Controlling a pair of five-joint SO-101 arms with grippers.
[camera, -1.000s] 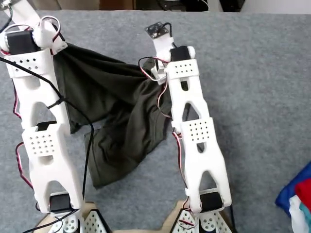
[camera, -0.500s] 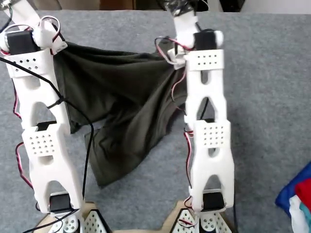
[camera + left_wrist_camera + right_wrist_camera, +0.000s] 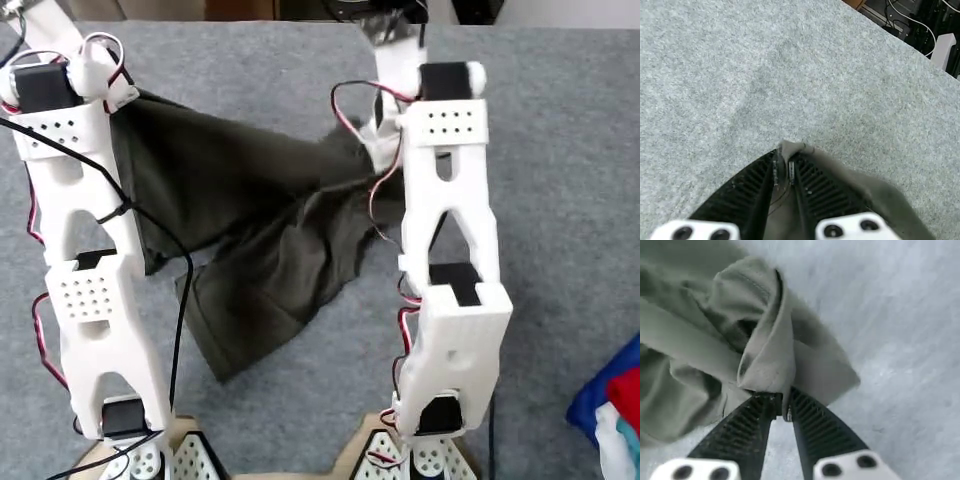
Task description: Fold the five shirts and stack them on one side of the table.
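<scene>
A dark olive shirt (image 3: 250, 230) lies rumpled on the grey table (image 3: 560, 200), stretched between the two arms. My left gripper (image 3: 783, 159) is shut on a corner of the shirt (image 3: 790, 148) at the table's far left. My right gripper (image 3: 783, 405) is shut on a bunched fold of the shirt (image 3: 765, 350), held near the far middle of the table. In the high view the left arm (image 3: 80, 220) and right arm (image 3: 445, 220) flank the cloth, whose near edge sags toward the arm bases.
A heap of red, blue and white shirts (image 3: 612, 405) sits at the table's near right edge. Cables and dark equipment (image 3: 920, 25) lie beyond the far edge. Bare grey table stretches along the right side.
The right arm has swung to the right and up with its fold of shirt, pulling the cloth taut across the middle. The left arm has kept still.
</scene>
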